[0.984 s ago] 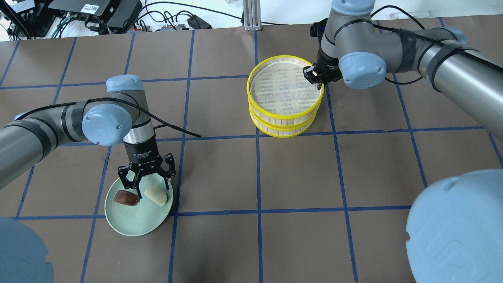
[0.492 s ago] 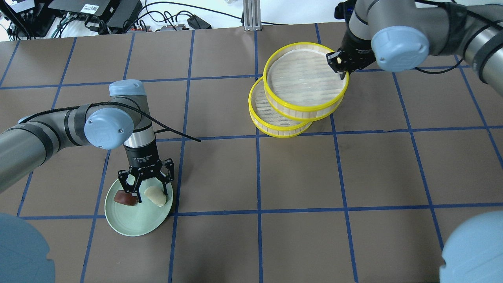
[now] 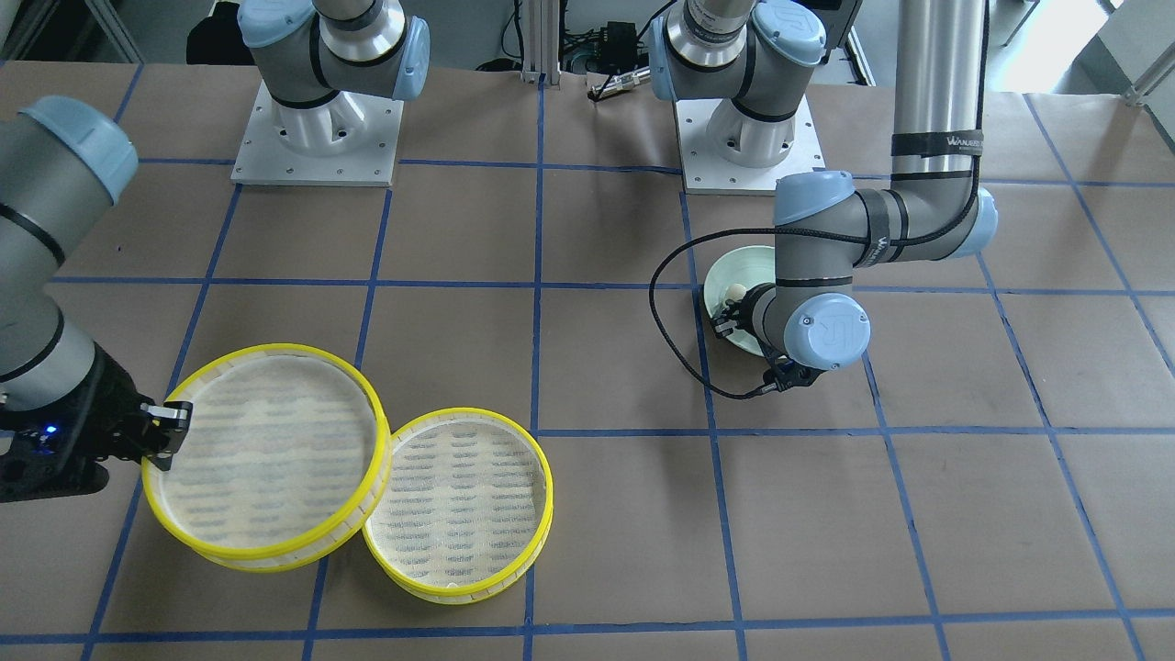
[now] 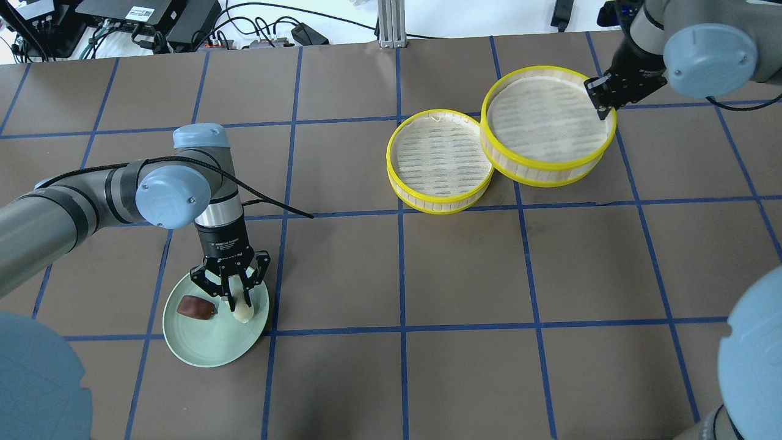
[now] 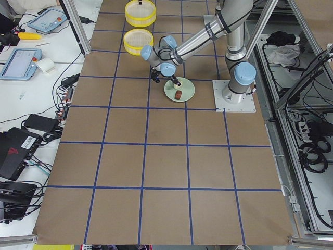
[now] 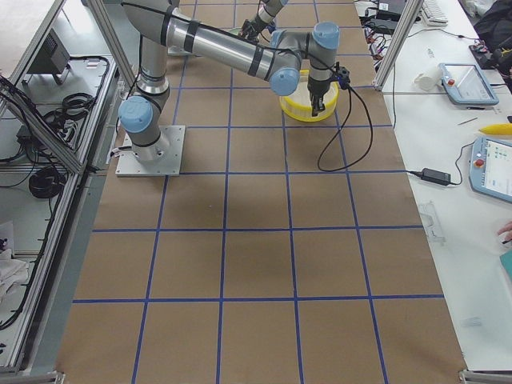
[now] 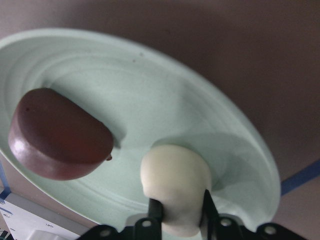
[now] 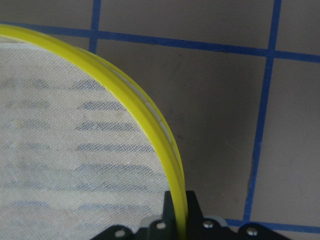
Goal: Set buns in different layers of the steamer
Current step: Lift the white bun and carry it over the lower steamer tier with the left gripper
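The cream-white bun (image 4: pixel 244 312) and the dark reddish-brown bun (image 4: pixel 195 307) lie on the pale green plate (image 4: pixel 208 349). My left gripper (image 4: pixel 236 302) is closing on the white bun; the left wrist view shows the fingers (image 7: pixel 155 210) around the white bun (image 7: pixel 175 182) beside the brown bun (image 7: pixel 60 135). My right gripper (image 4: pixel 602 101) is shut on the yellow rim of one steamer tray (image 4: pixel 548 125) and holds it beside the other tray (image 4: pixel 438 160). The trays' rims overlap in view. Both mesh floors are bare. The right wrist view shows the pinched rim (image 8: pixel 150 117).
The table is brown paper with a blue tape grid. Cables and electronics (image 4: pixel 153 24) lie along the far edge, and a metal post (image 4: pixel 389 24) stands there. The arm bases (image 3: pixel 317 128) sit on the robot's side.
My right gripper has carried the upper tray off the lower one, to the right and farther away. My left gripper has come down and is closing on the white bun.
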{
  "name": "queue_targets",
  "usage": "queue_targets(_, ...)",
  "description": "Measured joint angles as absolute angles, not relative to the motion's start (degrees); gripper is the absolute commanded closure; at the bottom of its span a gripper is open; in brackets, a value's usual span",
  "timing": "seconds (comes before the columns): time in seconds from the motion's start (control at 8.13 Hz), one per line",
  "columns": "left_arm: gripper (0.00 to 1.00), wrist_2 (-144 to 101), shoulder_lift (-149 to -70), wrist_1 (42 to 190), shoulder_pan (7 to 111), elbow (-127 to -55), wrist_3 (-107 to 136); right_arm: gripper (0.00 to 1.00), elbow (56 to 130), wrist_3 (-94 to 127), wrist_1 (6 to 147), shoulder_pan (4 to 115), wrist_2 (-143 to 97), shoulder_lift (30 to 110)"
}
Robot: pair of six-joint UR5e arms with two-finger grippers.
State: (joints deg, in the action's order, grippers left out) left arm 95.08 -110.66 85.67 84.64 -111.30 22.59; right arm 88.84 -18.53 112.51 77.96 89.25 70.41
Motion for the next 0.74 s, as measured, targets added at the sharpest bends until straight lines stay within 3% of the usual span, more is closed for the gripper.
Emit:
queue_targets(0.25, 1.0, 94.77, -109.41, 85.79, 84.84, -109.13, 22.64, 1.0, 88.86, -22.36, 112.65, 74.37, 89.56, 68.97)
queue_targets(0.74, 1.0, 94.55, -104.23, 90.61, 87.41, -97.27, 23.93, 1.0, 88.9, -23.49, 114.08, 71.52, 92.25, 66.94)
